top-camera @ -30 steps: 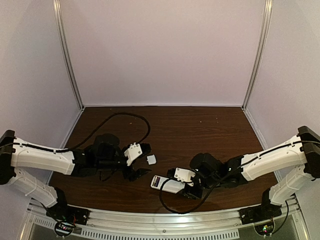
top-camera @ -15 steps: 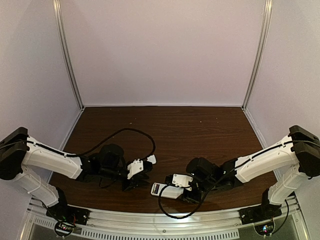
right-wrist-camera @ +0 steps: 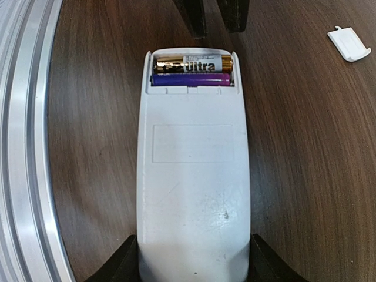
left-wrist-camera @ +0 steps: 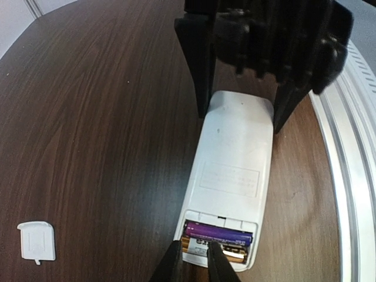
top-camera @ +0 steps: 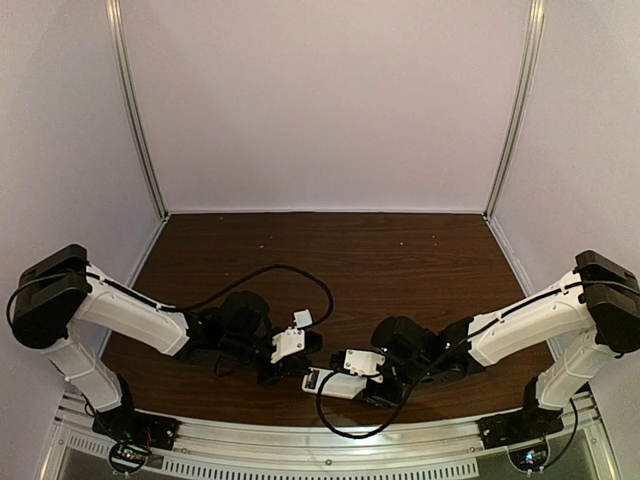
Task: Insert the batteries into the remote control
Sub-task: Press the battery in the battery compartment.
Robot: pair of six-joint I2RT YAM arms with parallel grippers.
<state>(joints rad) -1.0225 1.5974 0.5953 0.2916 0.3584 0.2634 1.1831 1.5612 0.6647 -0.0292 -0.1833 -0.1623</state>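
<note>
Right gripper (right-wrist-camera: 192, 264), jaws clamped on the near end of the small white rectangular remote control (right-wrist-camera: 192, 176), back up on the dark wood tabletop (right-wrist-camera: 305, 147); gold-brown and purple cylindrical batteries (right-wrist-camera: 192, 70) seated in its open compartment; left gripper (left-wrist-camera: 192, 265), jaws nearly together, tips at the cells; small white plastic cover (right-wrist-camera: 349, 44) lying apart.

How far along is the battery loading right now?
Both cells, the gold battery and the purple battery, lie in the remote control's open bay. The right gripper clamps the remote; the left gripper, nearly closed, is at the bay. The battery cover lies on the table, unfitted.
</note>
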